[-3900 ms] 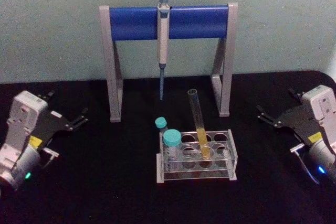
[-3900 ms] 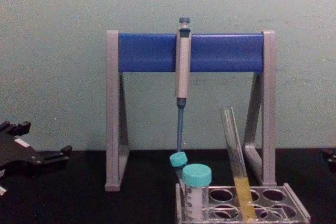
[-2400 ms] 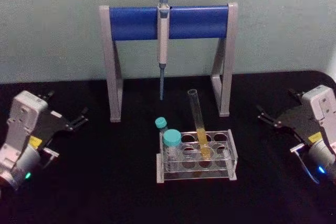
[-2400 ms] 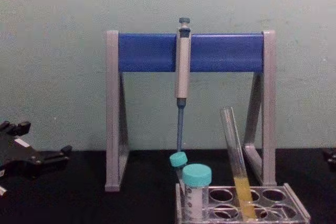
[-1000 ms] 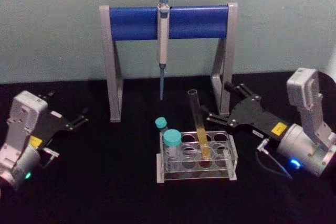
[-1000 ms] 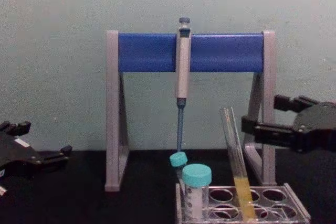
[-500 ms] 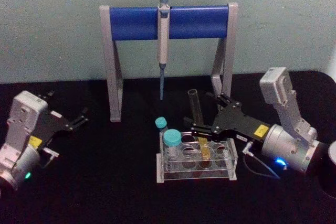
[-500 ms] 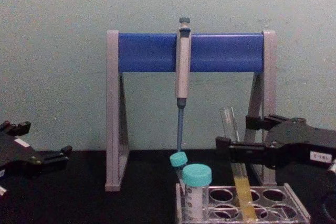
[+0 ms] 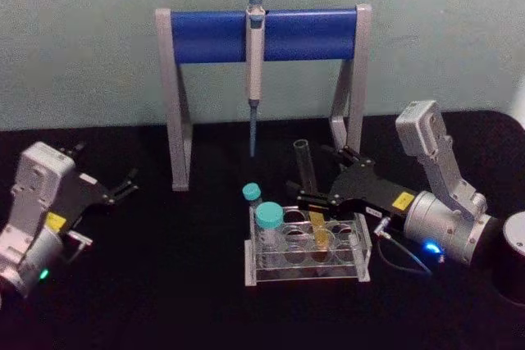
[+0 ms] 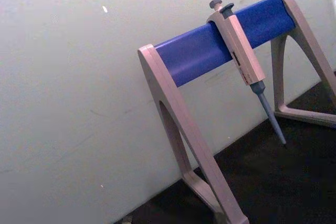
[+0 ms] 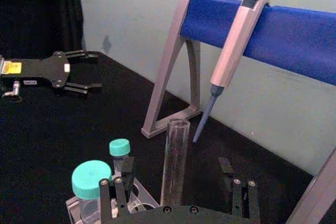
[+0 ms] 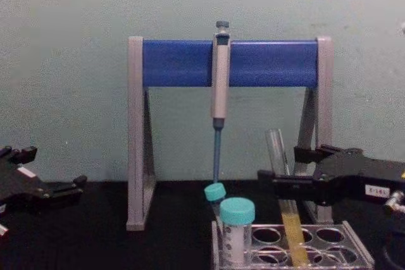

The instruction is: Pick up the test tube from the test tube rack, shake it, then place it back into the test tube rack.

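Our right gripper (image 9: 312,174) has wide jaws. The test tube (image 9: 304,157) leans between them, in the test tube rack (image 9: 305,275) below. Squeezing crooked may tip it. Our left gripper (image 9: 123,184) rests far off, wide too.

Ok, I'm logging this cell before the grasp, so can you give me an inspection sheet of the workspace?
Surface: black table top.
Job's things: test tube, yellow liquid in its lower part, stands tilted in the test tube rack.
Clutter: two teal-capped tubes in the rack's left end; pipette hanging on the grey stand.
Grippers: right gripper open, one finger on each side of the test tube; left gripper open, parked at the table's left.
Cables: thin cable loop at the right wrist.
Surroundings: pale green wall behind.
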Robot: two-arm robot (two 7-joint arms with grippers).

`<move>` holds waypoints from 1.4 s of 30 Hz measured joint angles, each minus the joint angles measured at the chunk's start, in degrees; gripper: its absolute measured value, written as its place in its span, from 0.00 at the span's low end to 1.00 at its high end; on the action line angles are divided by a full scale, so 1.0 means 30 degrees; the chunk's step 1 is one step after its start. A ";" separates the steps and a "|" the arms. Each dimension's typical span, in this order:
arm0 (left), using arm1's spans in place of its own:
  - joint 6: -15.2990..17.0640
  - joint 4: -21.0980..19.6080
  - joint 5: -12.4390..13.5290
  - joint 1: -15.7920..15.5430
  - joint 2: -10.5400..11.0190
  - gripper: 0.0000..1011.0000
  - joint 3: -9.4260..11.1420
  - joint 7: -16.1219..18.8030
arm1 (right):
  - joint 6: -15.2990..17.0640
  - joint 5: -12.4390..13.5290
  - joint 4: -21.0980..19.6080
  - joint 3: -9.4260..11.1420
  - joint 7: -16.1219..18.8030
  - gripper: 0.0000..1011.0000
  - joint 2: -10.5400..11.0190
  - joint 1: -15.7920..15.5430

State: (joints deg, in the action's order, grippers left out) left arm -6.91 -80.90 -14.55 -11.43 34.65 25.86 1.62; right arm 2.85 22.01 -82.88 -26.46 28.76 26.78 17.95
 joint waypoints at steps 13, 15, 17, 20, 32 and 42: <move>0.0000 -0.0001 -0.0001 -0.0001 0.0000 0.99 0.0000 0.0000 | 0.0169 -0.0127 0.0238 0.0196 -0.0049 0.99 -0.0248 0.0024; -0.0001 0.0000 0.0000 -0.0001 0.0000 0.99 0.0001 0.0000 | 0.0104 -0.0150 0.0238 0.0231 -0.0056 0.99 -0.0260 0.0001; 0.0000 -0.0001 0.0000 -0.0001 0.0000 0.99 0.0001 0.0000 | 0.0105 -0.0150 0.0237 0.0231 -0.0057 0.99 -0.0261 0.0000; 0.0000 -0.0001 0.0000 0.0000 0.0000 0.99 0.0000 0.0000 | 0.0104 -0.0150 0.0236 0.0231 -0.0060 0.99 -0.0260 -0.0004; 0.0000 -0.0001 0.0000 0.0000 0.0000 0.99 0.0001 0.0000 | 0.0104 -0.0149 0.0216 0.0219 -0.0073 0.93 -0.0243 -0.0012; 0.0000 -0.0001 0.0000 0.0000 0.0000 0.99 0.0000 0.0000 | 0.0104 -0.0145 0.0212 0.0200 -0.0074 0.69 -0.0233 -0.0013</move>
State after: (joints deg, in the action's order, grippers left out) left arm -6.91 -80.90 -14.55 -11.43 34.64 25.86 1.62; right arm 3.16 21.58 -82.24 -25.86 28.54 26.08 17.91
